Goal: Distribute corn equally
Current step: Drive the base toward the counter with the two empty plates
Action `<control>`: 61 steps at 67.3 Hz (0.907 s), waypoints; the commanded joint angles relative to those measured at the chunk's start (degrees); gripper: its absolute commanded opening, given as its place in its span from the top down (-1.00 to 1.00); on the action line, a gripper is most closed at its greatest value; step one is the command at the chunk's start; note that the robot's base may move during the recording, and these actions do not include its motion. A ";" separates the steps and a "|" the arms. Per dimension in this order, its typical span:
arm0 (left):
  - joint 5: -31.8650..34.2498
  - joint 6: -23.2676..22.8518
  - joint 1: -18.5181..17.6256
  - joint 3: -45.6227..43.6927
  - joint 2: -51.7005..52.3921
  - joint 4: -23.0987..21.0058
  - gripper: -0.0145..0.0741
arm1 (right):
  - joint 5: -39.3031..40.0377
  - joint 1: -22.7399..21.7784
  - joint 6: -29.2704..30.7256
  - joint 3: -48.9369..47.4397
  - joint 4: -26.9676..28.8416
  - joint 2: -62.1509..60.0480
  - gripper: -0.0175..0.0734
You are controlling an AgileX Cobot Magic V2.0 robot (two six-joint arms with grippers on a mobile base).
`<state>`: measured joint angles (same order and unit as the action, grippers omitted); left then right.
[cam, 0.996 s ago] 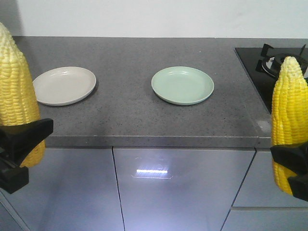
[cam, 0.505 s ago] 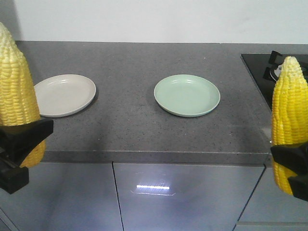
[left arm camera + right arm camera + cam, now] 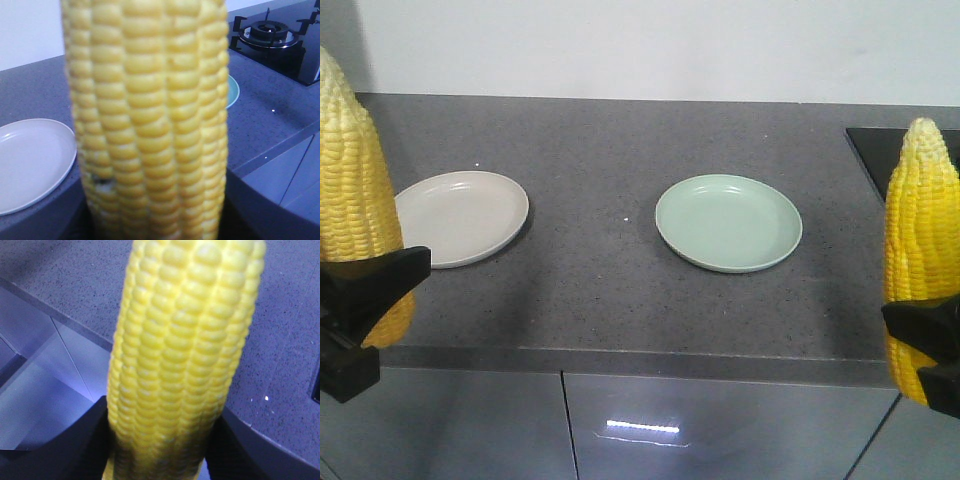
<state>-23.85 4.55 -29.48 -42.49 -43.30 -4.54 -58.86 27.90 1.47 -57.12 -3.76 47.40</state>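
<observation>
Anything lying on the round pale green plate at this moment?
Nothing: the round pale green plate shows bare in the front view. Its underside against the grey speckled countertop cannot be seen.

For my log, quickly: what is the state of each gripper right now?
Left gripper: closed, holding the left corn cob upright.
Right gripper: closed, holding the right corn cob upright.

Yellow corn (image 3: 355,190); beige plate (image 3: 460,215); green plate (image 3: 728,222); speckled grey countertop (image 3: 590,270).
</observation>
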 commanded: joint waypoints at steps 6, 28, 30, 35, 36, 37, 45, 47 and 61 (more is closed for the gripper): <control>4.34 -0.26 -0.23 -1.40 0.32 -0.50 0.08 | 3.53 -0.14 0.51 -1.41 -0.78 -0.40 0.21; 4.34 -0.26 -0.23 -1.40 0.32 -0.50 0.08 | 3.53 -0.14 0.51 -1.41 -0.78 -0.40 0.21; 4.34 -0.26 -0.23 -1.40 0.32 -0.50 0.08 | 3.53 -0.14 0.51 -1.41 -0.78 -0.40 0.21; 4.34 -0.26 -0.23 -1.40 0.32 -0.50 0.08 | 3.53 -0.14 0.51 -1.41 -0.78 -0.40 0.21; 4.34 -0.26 -0.23 -1.40 0.32 -0.50 0.08 | 3.53 -0.14 0.51 -1.41 -0.78 -0.40 0.21; 4.34 -0.26 -0.23 -1.40 0.32 -0.50 0.08 | 3.53 -0.14 0.51 -1.41 -0.78 -0.40 0.21; 4.34 -0.26 -0.23 -1.40 0.32 -0.50 0.08 | 3.53 -0.14 0.51 -1.41 -0.78 -0.40 0.21; 4.34 -0.26 -0.23 -1.40 0.32 -0.50 0.08 | 3.53 -0.14 0.51 -1.41 -0.78 -0.40 0.21; 4.34 -0.26 -0.23 -1.40 0.32 -0.50 0.08 | 3.53 -0.14 0.51 -1.41 -0.78 -0.40 0.21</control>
<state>-23.85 4.55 -29.48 -42.49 -43.30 -4.54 -58.86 27.90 1.47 -57.12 -3.76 47.40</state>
